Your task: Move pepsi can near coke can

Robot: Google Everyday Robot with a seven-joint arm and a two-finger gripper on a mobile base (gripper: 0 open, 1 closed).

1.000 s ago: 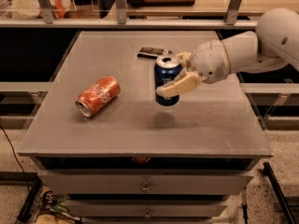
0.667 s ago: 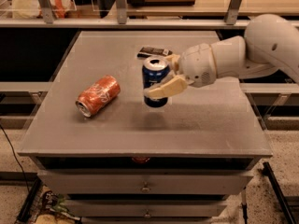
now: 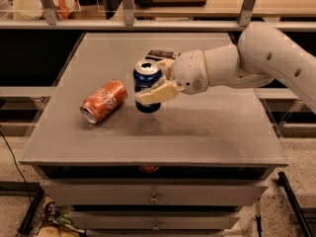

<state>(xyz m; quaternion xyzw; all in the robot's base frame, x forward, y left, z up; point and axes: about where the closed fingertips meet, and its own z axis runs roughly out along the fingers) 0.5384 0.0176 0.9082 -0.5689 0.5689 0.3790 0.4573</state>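
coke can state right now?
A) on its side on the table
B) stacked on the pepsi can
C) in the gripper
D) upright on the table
A: the coke can lies on its side on the table, apart from the pepsi can, which the gripper holds upright just to its right in the camera view.

It looks like a robot test lab: a grey surface [image 3: 207,132] tops a cabinet of drawers [image 3: 153,194], with metal-framed shelving [image 3: 127,4] behind and a cable [image 3: 12,157] on the speckled floor [image 3: 298,154]. The end effector [image 3: 149,84] hangs above the middle of the surface, clasping the pepsi can [image 3: 145,79].
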